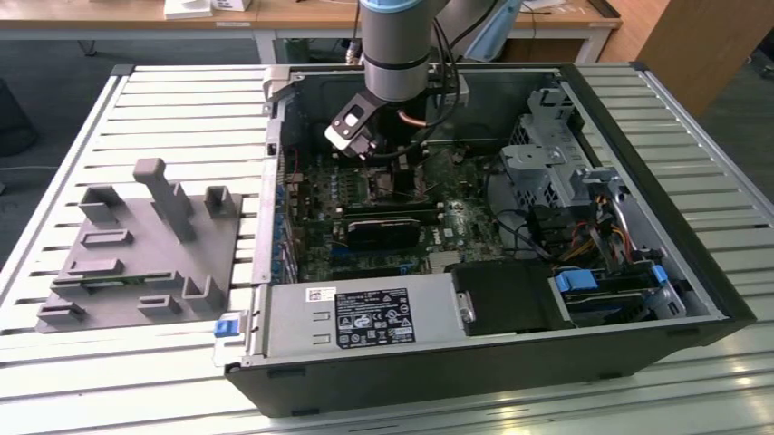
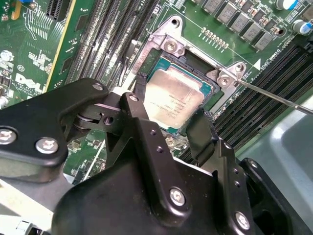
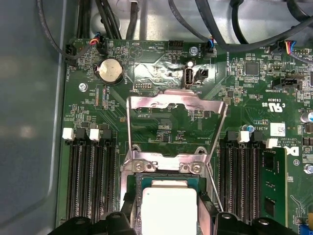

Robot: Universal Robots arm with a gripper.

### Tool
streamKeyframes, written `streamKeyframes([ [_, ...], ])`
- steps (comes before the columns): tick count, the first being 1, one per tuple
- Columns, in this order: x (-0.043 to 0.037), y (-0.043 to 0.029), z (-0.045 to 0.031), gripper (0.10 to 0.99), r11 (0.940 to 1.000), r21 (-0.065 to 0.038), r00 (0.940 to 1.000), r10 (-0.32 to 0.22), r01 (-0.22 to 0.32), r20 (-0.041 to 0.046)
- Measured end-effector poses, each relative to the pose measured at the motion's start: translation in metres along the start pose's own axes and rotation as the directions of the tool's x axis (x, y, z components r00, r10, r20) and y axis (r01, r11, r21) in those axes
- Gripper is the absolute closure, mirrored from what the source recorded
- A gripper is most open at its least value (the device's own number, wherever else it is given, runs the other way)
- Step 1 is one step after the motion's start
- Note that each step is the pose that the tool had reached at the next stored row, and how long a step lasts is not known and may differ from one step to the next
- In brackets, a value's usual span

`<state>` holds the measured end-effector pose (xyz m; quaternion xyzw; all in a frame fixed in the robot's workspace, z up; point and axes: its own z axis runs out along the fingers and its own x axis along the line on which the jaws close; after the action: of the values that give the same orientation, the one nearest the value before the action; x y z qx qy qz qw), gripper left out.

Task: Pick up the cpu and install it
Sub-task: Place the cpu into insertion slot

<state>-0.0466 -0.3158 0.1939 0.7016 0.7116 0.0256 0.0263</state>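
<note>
Between the open gripper (image 2: 168,110) fingers, the cpu (image 2: 175,98) at the open socket (image 2: 193,61).
Does not hold it, fingers (image 2: 199,129) open around it, plate (image 3: 176,117) raised; seated or just above, cannot tell. Likely light, stiff, fragile, slick on top: best taken by the rim edges, kept level.
</note>
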Motion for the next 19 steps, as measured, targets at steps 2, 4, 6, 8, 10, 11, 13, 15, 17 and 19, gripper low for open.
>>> streamKeyframes([
  [2, 0.0001, 0.0, 0.0001, 0.478, 1.0, 0.0, 1.0, 0.0, 0.0, -0.0004],
  [4, 0.0003, 0.0, 0.0004, 0.478, 1.0, 0.0, 1.0, 0.0, 0.0, -0.0014],
  [6, 0.0004, -0.0001, 0.0006, 0.478, 1.0, 0.0, 1.0, 0.0, 0.0, -0.0025],
  [8, 0.0008, -0.0001, 0.001, 0.478, 1.0, 0.0, 1.0, 0.0, 0.0, -0.0037],
  [10, 0.0008, -0.0001, 0.0009, 0.478, 1.0, 0.0, 1.0, 0.0, 0.0, -0.0037],
  [11, 0.0008, -0.0001, 0.0009, 0.478, 1.0, 0.0, 1.0, 0.0, 0.0, -0.0036],
  [13, 0.0008, -0.0001, 0.0008, 0.478, 1.0, 0.0, 1.0, 0.0, 0.0, -0.0035],
  [15, 0.0007, 0.0, -0.0004, 0.478, 1.0, 0.0, 1.0, 0.0, 0.0, -0.002],
  [17, 0.0008, 0.0002, -0.0024, 0.478, 1.0, 0.0, 1.0, 0.0, 0.0, -0.0011],
  [19, 0.0008, 0.0004, -0.0056, 0.478, 1.0, 0.0, 1.0, 0.0, 0.0, -0.0008],
])
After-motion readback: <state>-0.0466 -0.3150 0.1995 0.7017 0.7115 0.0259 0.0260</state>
